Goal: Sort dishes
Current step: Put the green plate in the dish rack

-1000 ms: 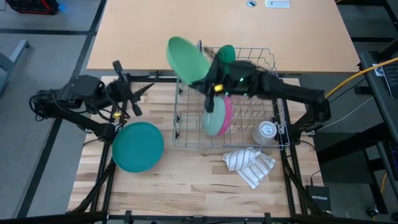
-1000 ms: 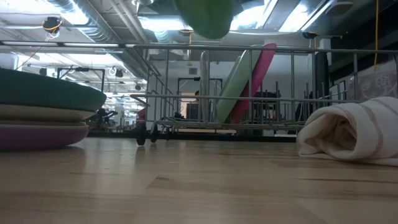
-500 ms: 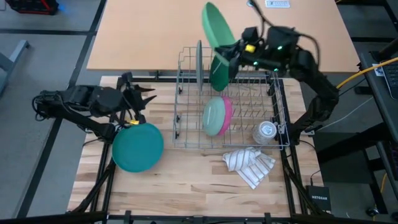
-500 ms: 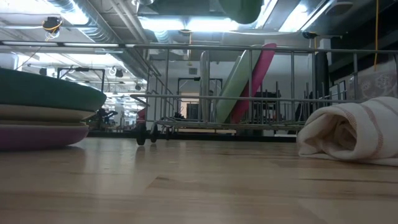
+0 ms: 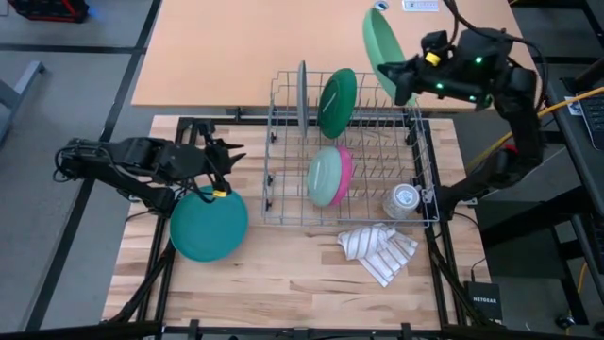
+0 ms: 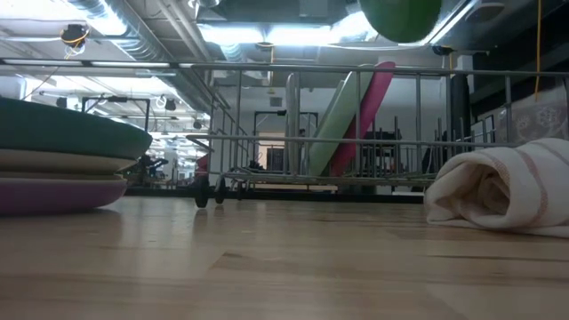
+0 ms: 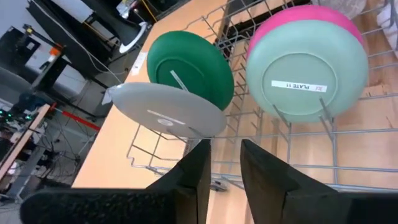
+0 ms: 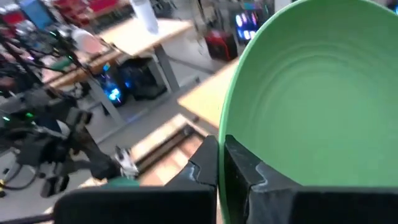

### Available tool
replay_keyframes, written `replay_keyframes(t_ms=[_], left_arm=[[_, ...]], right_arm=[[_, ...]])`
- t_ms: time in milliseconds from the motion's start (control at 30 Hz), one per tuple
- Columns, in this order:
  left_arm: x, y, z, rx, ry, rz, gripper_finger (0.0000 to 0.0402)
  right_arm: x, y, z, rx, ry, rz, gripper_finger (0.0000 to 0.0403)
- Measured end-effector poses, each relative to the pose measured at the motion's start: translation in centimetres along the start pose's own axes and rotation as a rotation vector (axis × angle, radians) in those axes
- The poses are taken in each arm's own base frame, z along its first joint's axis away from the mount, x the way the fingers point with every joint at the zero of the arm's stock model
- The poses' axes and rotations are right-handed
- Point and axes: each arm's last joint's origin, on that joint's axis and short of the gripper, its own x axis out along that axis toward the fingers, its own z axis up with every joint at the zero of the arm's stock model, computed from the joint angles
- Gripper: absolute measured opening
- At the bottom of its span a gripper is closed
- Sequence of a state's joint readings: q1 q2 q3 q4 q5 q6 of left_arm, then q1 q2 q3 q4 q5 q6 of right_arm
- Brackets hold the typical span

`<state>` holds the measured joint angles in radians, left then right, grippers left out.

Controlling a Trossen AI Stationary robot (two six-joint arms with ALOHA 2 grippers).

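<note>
Dishes are spread over three places: a wire dish rack (image 5: 349, 151) in the middle of the wooden table (image 5: 283, 283), a stack beside it, and one in the air. The right gripper (image 5: 406, 76) is raised above the rack's far right corner, its fingers (image 8: 245, 171) pinched together on the rim of a light green plate (image 5: 377, 42), which it holds tilted on edge clear of the wires. In the rack, a grey plate (image 5: 302, 93) and a dark green plate (image 5: 337, 102) stand upright at the far end, close beside each other, while a pale green plate (image 5: 323, 178) leans against a pink plate (image 5: 345, 170) in the middle. A clear glass cup (image 5: 404, 199) sits in the rack's near right corner. On the table to the rack's left lies a stack topped by a teal plate (image 5: 209, 222); the low view shows a pale plate and a purple plate (image 6: 49, 194) under it. The left gripper (image 5: 219, 162) hovers near the teal plate's far edge, its fingers (image 7: 193, 180) a narrow gap apart and holding nothing. A striped white cloth (image 5: 377, 249) lies crumpled in front of the rack.
</note>
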<state>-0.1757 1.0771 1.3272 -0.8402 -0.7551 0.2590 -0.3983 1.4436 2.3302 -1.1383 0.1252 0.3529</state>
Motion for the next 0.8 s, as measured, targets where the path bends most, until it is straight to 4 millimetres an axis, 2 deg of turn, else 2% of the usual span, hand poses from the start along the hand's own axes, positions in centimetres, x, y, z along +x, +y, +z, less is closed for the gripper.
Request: replay_keyframes(t_ms=[233, 433, 600, 800], left_arm=[[0.2, -0.2, -0.1, -0.031, 0.004, -0.001, 0.0068], [0.1, -0.2, -0.1, -0.068, 0.003, -0.001, 0.0062], [0.1, -0.2, -0.1, -0.073, 0.004, -0.001, 0.0062], [0.1, -0.2, -0.1, -0.08, 0.003, -0.001, 0.0056]], right_arm=[[-0.4, -1.5, -1.5, 0.067, 0.187, -0.061, 0.0007], [1.9, -2.1, -3.5, 0.064, 0.273, -0.073, 0.0007], [2.5, -4.5, -6.1, 0.102, 0.283, -0.107, 0.0007], [1.7, -8.2, -9.3, 0.171, 0.14, -0.057, 0.0007]])
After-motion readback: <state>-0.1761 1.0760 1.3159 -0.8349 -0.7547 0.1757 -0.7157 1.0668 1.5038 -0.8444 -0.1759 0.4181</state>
